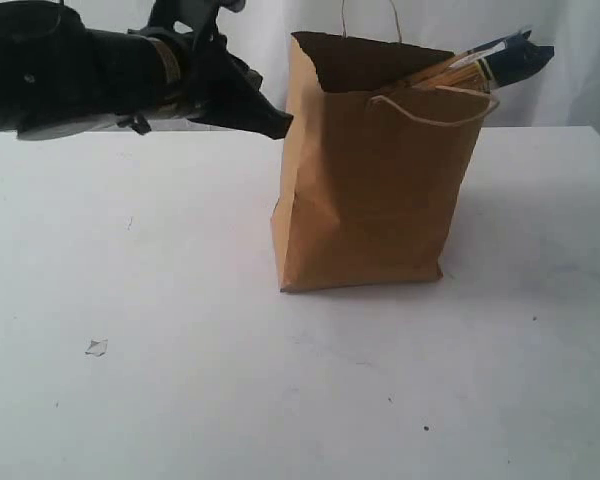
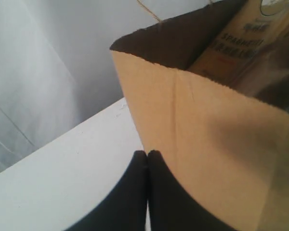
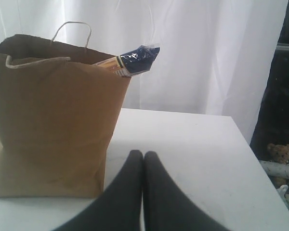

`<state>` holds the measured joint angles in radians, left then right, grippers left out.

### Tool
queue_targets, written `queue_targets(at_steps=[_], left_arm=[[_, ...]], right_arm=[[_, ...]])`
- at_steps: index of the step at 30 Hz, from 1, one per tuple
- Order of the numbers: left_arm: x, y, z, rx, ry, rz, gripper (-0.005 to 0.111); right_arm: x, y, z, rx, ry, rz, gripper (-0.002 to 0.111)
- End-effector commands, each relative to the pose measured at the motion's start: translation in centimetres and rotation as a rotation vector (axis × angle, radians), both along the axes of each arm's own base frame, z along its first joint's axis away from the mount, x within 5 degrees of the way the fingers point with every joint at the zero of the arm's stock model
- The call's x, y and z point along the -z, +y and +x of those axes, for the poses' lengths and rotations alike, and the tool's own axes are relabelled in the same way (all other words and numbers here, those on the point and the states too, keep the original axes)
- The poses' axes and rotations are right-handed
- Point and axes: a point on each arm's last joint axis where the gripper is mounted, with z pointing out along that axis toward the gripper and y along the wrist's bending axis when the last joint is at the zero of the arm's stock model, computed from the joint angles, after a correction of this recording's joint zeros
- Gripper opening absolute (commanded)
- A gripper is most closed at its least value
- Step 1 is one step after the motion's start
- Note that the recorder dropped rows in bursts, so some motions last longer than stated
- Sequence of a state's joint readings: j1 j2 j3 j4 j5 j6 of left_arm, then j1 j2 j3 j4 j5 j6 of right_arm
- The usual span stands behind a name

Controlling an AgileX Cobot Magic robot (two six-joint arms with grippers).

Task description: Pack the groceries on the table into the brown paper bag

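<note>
Our left hand [image 1: 278, 124] was pinched shut on nothing, tips just beside the upper rim of the brown paper bag [image 1: 370, 200], upright on the bench [image 1: 180, 300]. The long dark noodle packet [image 1: 510, 55] jutted from its top right. Our right hand [image 3: 143, 155], likewise shut and empty, hung near the bag. We judged the left should withdraw without snagging the rim.

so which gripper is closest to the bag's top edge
The left gripper, shut right beside the rim of the brown paper bag. The right gripper, also shut, sits about as high but farther from the bag.
</note>
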<state>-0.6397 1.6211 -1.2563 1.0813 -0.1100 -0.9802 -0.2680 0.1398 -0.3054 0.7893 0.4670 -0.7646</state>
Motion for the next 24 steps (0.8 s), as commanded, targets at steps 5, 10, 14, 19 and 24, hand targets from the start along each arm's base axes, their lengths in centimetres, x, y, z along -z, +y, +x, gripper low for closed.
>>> queue_targets(at_steps=[5, 10, 14, 19, 24], left_arm=[[-0.4, 2.8, -2.2, -0.079, -0.006, 0.096, 0.000], [0.2, 5.3, -1.4, -0.147, 0.015, 0.099, 0.000], [1.6, 9.8, 0.3, -0.302, 0.090, 0.041, 0.000], [4.5, 17.0, 1.1, -0.517, 0.213, -0.190, 0.000], [6.5, 19.7, -1.7, -0.492, 0.154, -0.170, 0.000]], right_arm=[[0.1, 0.0, 0.0, 0.001, -0.003, 0.008, 0.000], [0.1, 0.0, 0.0, 0.001, -0.003, 0.008, 0.000], [0.1, 0.0, 0.0, 0.001, -0.003, 0.008, 0.000], [0.1, 0.0, 0.0, 0.000, -0.002, 0.008, 0.000], [0.1, 0.0, 0.0, 0.000, -0.002, 0.008, 0.000]])
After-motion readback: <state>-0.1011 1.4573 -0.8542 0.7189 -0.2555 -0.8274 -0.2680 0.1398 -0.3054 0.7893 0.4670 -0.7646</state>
